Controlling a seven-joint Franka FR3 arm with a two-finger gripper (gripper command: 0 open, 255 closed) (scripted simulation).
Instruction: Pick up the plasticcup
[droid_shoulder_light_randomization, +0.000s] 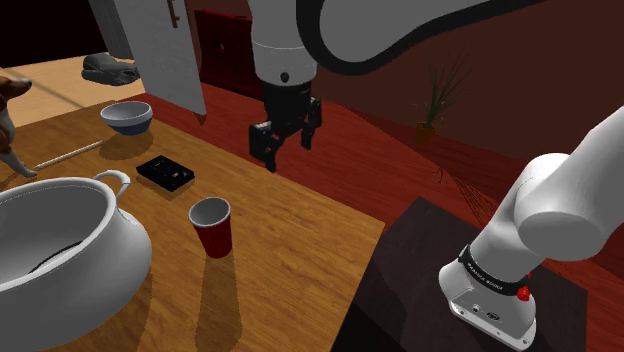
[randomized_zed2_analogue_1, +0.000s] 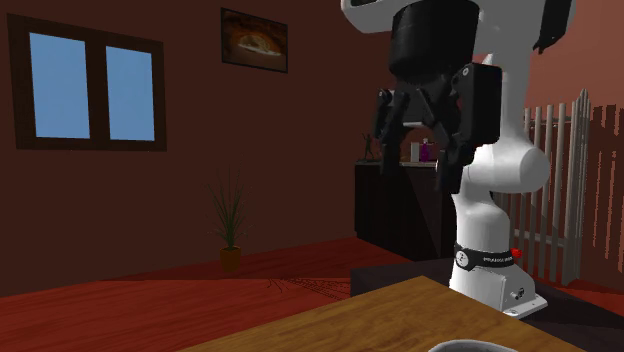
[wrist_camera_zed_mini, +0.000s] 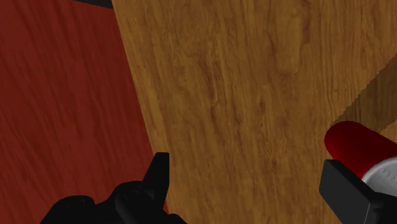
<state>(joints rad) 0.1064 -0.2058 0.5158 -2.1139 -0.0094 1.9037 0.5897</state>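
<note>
red cup (droid_shoulder_light_randomization: 212, 228) stands upright, mouth up

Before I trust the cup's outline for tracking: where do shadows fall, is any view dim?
Shoulder view: the red cup casts a soft shadow across the wooden table, toward the lower edge. Wrist view: a shadow band crosses the wood beside the cup. Second exterior view: dim overall.
</note>
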